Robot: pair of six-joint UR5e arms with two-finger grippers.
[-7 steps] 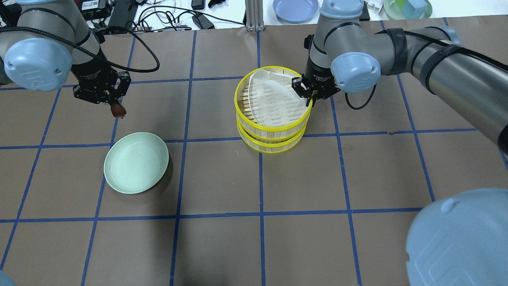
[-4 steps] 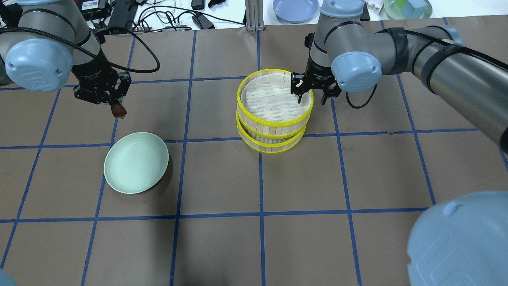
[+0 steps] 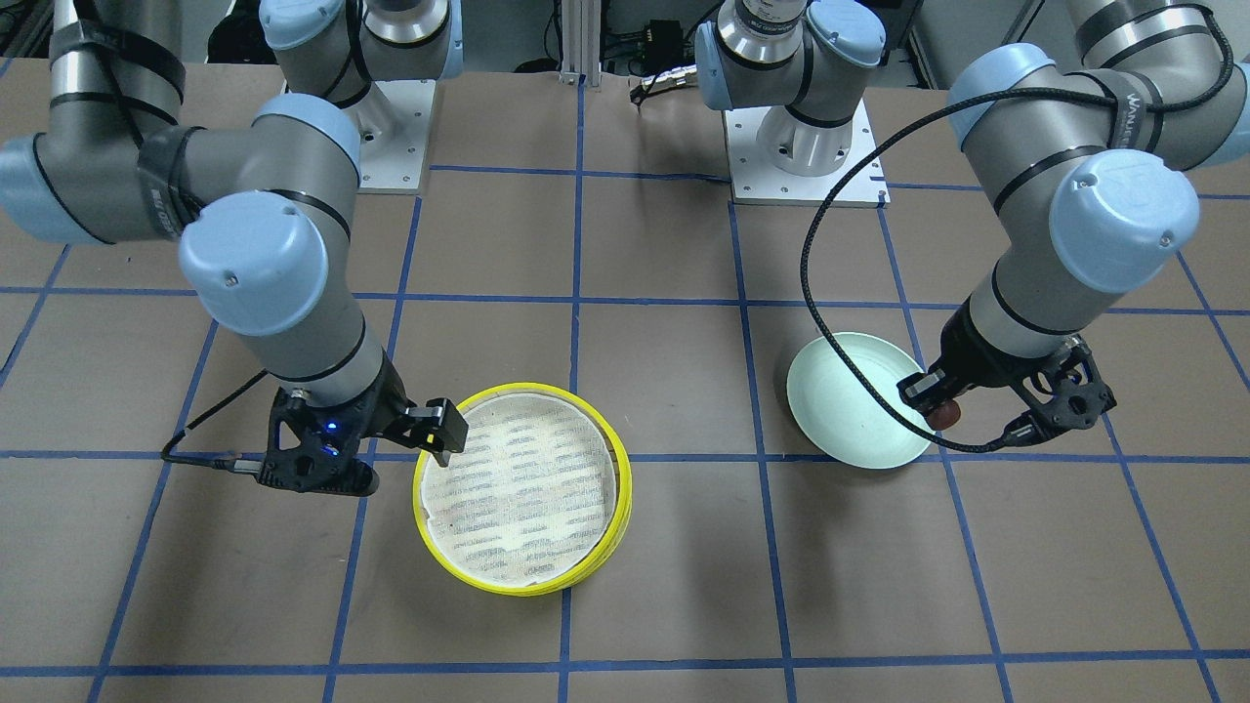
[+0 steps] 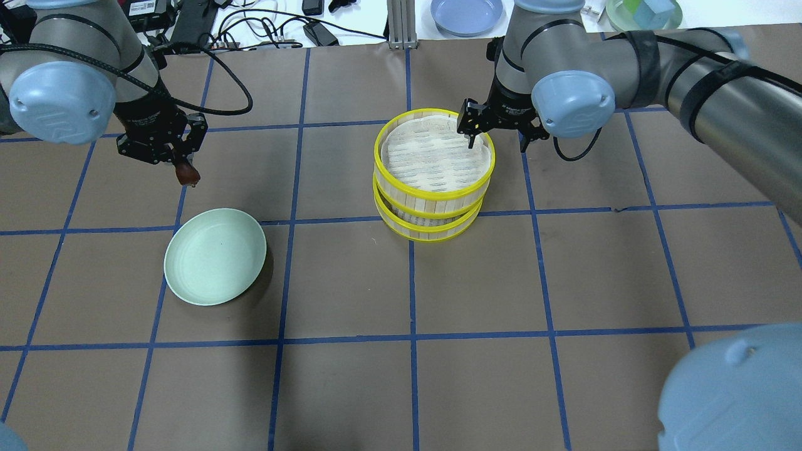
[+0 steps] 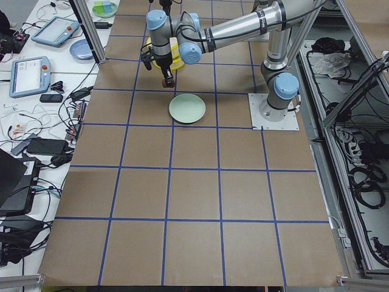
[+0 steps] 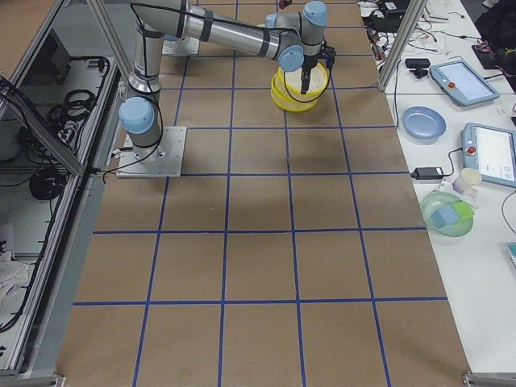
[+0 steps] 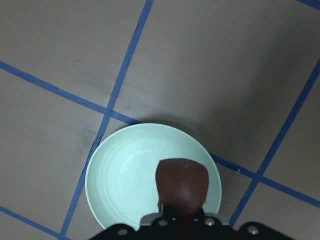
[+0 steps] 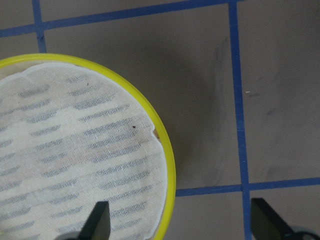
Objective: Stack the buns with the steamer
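The steamer's two tiers (image 4: 432,202) stand stacked mid-table, yellow rims aligned, the white mesh liner (image 4: 426,160) flat in the top one. My right gripper (image 4: 497,136) is open and empty, above the top tier's far right rim (image 8: 167,160), one finger over the liner, one outside. My left gripper (image 4: 178,164) is shut on the dark reddish-brown bun (image 4: 186,175) and holds it in the air just beyond the pale green dish (image 4: 215,257). In the left wrist view the bun (image 7: 181,185) hangs over the dish (image 7: 125,170). The pale cream bun shows in no view.
A blue plate (image 4: 467,14), a green bowl with blocks (image 4: 642,12) and cables lie on the bench past the table's far edge. My right arm's elbow (image 4: 733,388) fills the near right corner of the overhead view.
The right gripper let go of the top tier's rim, opened and rose slightly toward the far side. The tilted liner settled flat. The left arm with the bun has not moved.
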